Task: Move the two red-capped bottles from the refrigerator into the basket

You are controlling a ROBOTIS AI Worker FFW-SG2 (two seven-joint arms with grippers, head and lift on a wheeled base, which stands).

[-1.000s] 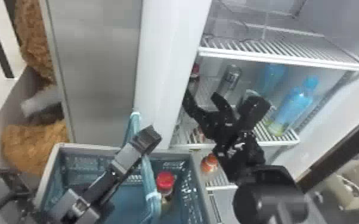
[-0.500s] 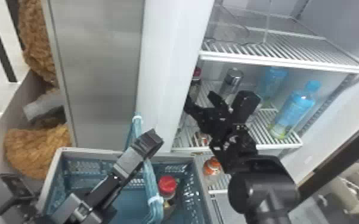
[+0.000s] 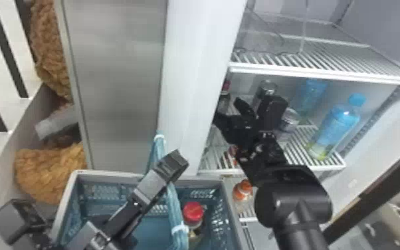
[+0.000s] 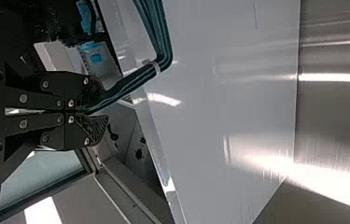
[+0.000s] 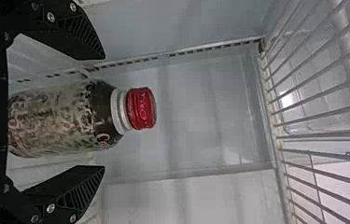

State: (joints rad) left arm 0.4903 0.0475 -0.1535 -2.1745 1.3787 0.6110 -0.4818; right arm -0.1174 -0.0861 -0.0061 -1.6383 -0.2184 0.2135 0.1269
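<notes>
Right gripper (image 5: 103, 112) has edged deeper into the fridge (image 3: 309, 73), spread astride a bottle (image 5: 60, 120), head view's one o'clock; closing seems next. Left gripper (image 4: 102, 106) pinches the handle (image 4: 134, 79); basket (image 3: 109, 174) bottle (image 3: 193, 212): six o'clock.

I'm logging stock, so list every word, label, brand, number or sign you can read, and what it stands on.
Nothing is clear enough to quote.
Red cap in the refrigerator: pale lettering, too blurred.
That bottle's body: printed pattern, no legible word.
Red cap in the basket: marks too faint to read.
</notes>
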